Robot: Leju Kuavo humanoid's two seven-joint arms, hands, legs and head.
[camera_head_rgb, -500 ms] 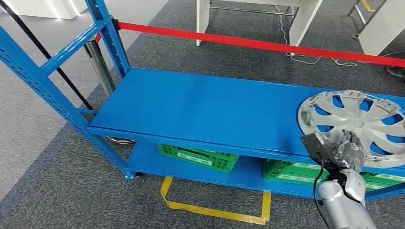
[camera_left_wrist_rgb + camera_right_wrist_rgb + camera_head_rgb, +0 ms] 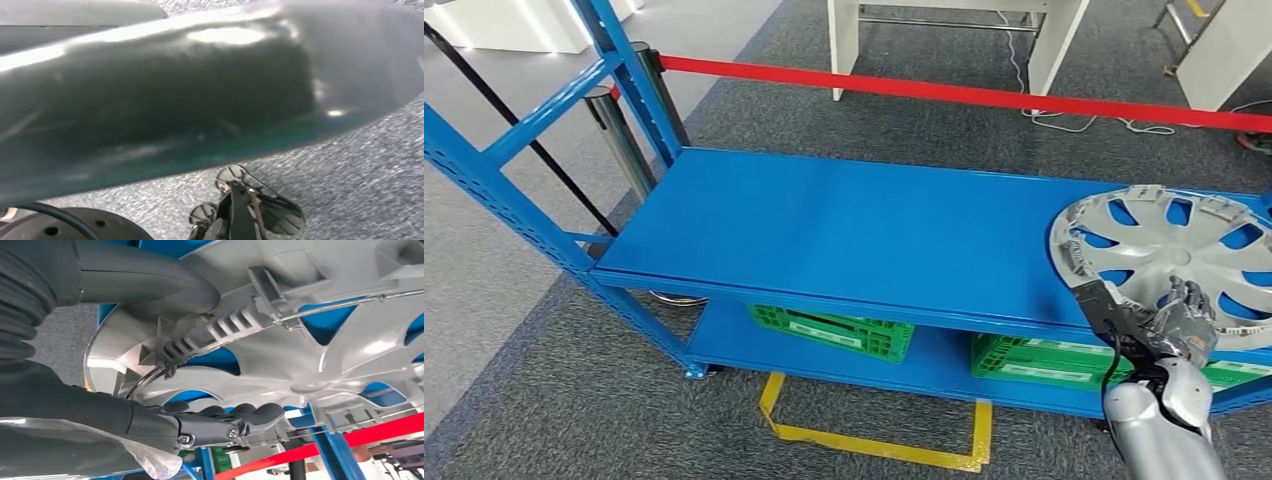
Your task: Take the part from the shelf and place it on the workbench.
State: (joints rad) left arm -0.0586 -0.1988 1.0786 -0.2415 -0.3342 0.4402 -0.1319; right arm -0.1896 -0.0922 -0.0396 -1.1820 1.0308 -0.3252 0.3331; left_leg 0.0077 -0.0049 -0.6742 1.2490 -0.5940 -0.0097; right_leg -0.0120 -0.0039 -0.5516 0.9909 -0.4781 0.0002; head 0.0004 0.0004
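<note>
Hubcap [image 2: 1169, 255], silver and round, lying flat at the right end of the blue shelf [image 2: 854, 230], with its near edge sticking out over the front. Right hand [image 2: 1179, 325] at that near edge, thumb [image 2: 150, 282] pressed on one face, dark fingers [image 2: 240, 415] over the same face, rim not pinched between. Green crates [image 2: 834, 330] down on the lower shelf. Red tape [image 2: 944, 93] stretched behind. Left hand [image 2: 235, 215] hanging low over grey carpet [image 2: 360, 165]; open or closed, cannot tell.
</note>
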